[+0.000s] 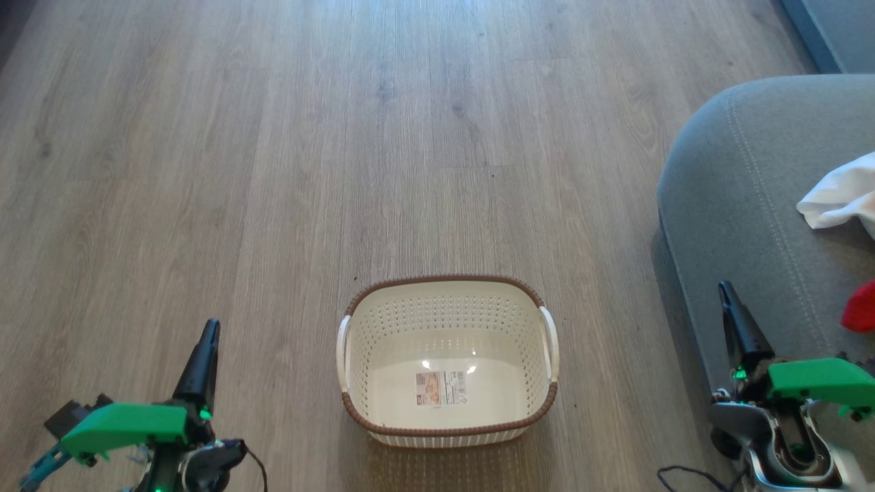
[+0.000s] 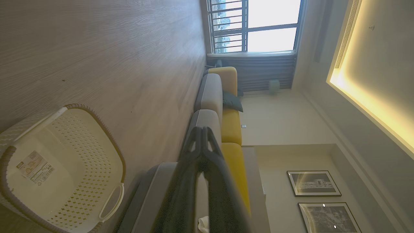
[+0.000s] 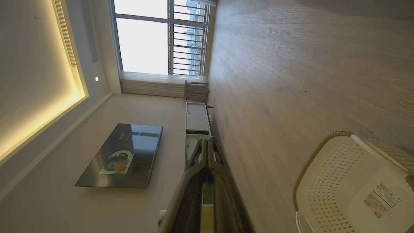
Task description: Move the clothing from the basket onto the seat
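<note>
Basket (image 1: 444, 318) sits upright on the wood floor (image 1: 273, 171), centred in front of the robot, between the two arms and apart from both. Contents: a paper label (image 1: 441, 388) stuck flat on the cream base, that's it. Perforated walls show all round, with two light glints on the base above the label. Brown rim (image 1: 444, 279) runs the full loop. White handles (image 1: 549, 342) sit on the left and right sides.

Seat (image 1: 745, 205) is on the robot's right. Its rounded grey corner is near the basket, with a strip of floor between them.

Clothing is on the seat. The white cloth (image 1: 837, 198) lies crumpled at the head view's right edge, cut off by the frame. The red garment (image 1: 860, 307) is lower down. Only a small patch of it shows at the frame edge, above the right arm's green housing. Grey cushion shows between the two pieces.

Left gripper (image 1: 210, 326): low on the left over bare floor, fingers pressed together, holding nothing.

Right gripper (image 1: 724, 290): fingers pressed together, nothing between them. Its tip overlaps the seat's near edge in the head view; can't tell if it touches.

The left wrist view has the basket at lower left and a sofa with yellow backrests (image 2: 231, 126) running toward a window (image 2: 258, 26). The right wrist view has the basket at lower right and a wall TV (image 3: 124, 155).
</note>
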You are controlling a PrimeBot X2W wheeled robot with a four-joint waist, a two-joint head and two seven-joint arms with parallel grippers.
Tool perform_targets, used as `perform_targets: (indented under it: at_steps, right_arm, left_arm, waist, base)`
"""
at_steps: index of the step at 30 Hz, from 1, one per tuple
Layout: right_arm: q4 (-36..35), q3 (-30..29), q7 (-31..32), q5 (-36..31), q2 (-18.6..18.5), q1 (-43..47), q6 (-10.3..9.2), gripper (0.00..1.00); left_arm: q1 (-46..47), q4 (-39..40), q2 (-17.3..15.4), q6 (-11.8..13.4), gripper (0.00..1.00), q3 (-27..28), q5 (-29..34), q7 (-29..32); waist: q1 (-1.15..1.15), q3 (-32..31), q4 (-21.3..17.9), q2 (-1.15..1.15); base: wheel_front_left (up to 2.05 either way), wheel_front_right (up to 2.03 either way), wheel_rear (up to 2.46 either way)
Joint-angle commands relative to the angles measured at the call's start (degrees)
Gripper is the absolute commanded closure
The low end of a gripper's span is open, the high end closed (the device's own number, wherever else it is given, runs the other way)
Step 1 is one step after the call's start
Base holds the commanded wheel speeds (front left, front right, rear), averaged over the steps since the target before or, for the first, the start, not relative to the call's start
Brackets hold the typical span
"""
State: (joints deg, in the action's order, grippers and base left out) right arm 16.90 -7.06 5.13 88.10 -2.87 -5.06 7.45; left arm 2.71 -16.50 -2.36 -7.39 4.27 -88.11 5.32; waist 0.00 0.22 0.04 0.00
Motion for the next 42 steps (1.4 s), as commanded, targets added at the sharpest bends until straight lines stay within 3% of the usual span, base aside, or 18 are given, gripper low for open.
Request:
perform_targets:
  at_steps: [1,5,42]
  right_arm:
    - [-2.5,0.8,0.8,1.9,0.0,-1.2,0.03,1.00]
    - [-2.9,0.5,1.4,4.1,0.0,-1.1,0.03,1.00]
    - [-2.9,0.5,1.4,4.1,0.0,-1.1,0.03,1.00]
  left_arm:
    - [3.4,2.2,-0.5,-0.1,1.00,2.2,-1.8,0.6]
    - [3.5,2.4,-0.5,-0.1,1.00,2.3,-4.0,1.2]
    - [3.5,2.4,-0.5,-0.1,1.00,2.3,-4.1,1.2]
  waist:
    - [0.00,0.0,0.0,0.00]
    - [0.00,0.0,0.0,0.00]
    - [0.00,0.0,0.0,0.00]
  base:
    - [0.00,0.00,0.00]
    - [0.00,0.00,0.00]
    - [0.00,0.00,0.00]
